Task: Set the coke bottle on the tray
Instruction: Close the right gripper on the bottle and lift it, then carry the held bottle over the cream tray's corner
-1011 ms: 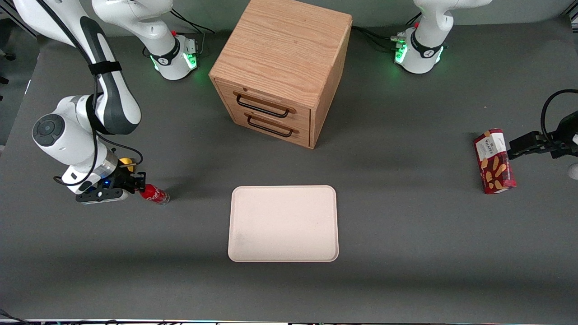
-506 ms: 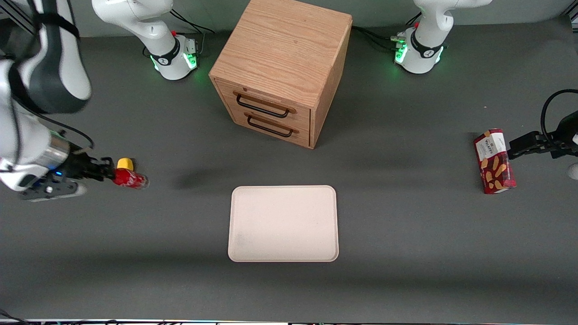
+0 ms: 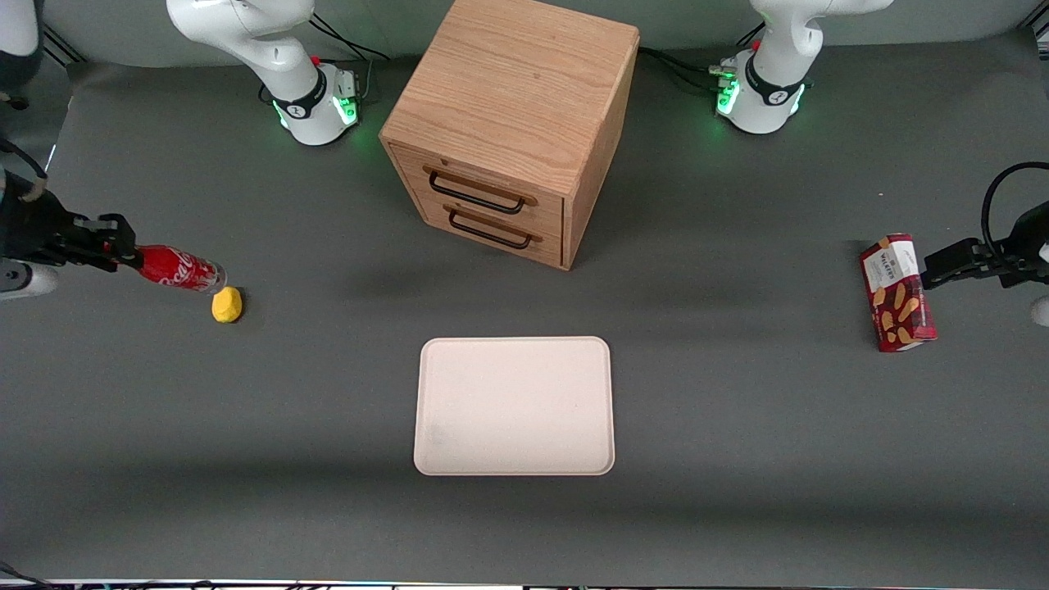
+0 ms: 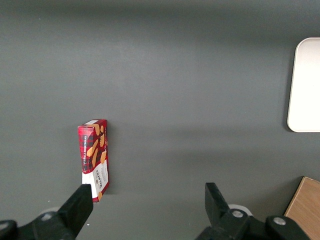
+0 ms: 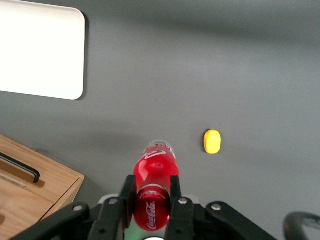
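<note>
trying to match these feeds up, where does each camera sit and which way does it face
Front view: high above the table, looking down; both arm bases show, gripper holding the coke bottle aloft.
Left wrist view: on the parked arm, facing down at the snack box.
Right wrist view: on the working arm, looking down past the bottle.
Shared: the tray and the wooden drawer cabinet appear in all three.

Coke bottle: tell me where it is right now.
The coke bottle is held in the hand, lifted above the table at the working arm's end, just above the small yellow object, away from the tray.

Red coke bottle (image 3: 176,269) with white script, cream-pink tray (image 3: 514,406), black gripper (image 3: 123,250).
</note>
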{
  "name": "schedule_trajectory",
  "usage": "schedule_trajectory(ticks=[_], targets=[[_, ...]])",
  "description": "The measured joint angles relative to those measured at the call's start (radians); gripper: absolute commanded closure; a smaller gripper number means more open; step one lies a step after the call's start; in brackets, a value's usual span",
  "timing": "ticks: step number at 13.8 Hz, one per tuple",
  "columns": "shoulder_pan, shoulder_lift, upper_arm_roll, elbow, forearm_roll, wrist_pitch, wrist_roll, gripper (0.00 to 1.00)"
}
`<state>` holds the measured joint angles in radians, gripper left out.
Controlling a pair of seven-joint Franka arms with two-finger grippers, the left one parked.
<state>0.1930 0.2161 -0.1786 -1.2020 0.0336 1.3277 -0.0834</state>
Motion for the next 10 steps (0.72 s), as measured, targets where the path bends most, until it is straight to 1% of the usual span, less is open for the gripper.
schedule_trajectory(ticks=[3,5,7,10], targets=[[0.002,0.067,0.004,0.107,0.0,-0.05,0.003,1.0],[0.017,0.125,0.02,0.167,0.001,-0.052,0.047,1.0],[0.057,0.189,0.055,0.231,0.003,-0.052,0.17,1.0],[0.139,0.276,0.118,0.316,0.003,-0.035,0.4,1.0]])
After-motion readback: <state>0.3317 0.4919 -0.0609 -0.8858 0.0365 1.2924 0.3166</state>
